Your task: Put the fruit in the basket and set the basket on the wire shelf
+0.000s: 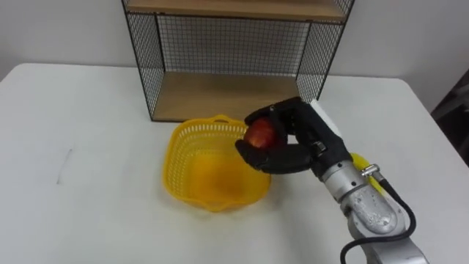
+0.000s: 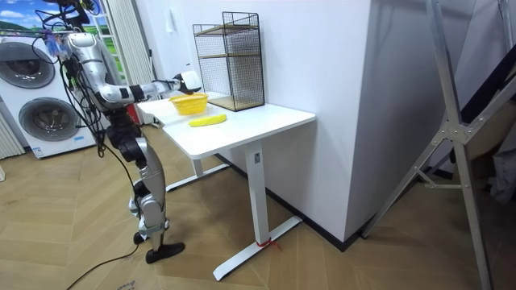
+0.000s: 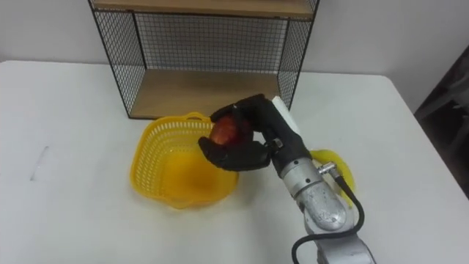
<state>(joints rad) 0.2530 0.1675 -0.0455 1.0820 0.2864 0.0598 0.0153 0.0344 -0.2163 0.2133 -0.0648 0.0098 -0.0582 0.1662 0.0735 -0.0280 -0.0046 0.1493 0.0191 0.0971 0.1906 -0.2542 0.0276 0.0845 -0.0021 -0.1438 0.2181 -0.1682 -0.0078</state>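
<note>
Curled fingers point(image 1: 272, 114) of right hand point(image 1: 302, 144) tight round red apple point(image 1: 259, 134), held above right rim of yellow basket point(image 1: 173, 170); saw wire shelf point(image 1: 220, 95) just behind, open tabletop point(image 1: 88, 147) leftward.

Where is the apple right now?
The apple is clutched in the right hand, above the right rim of the yellow basket, in front of the wire shelf, centre of the left eye view.
</note>
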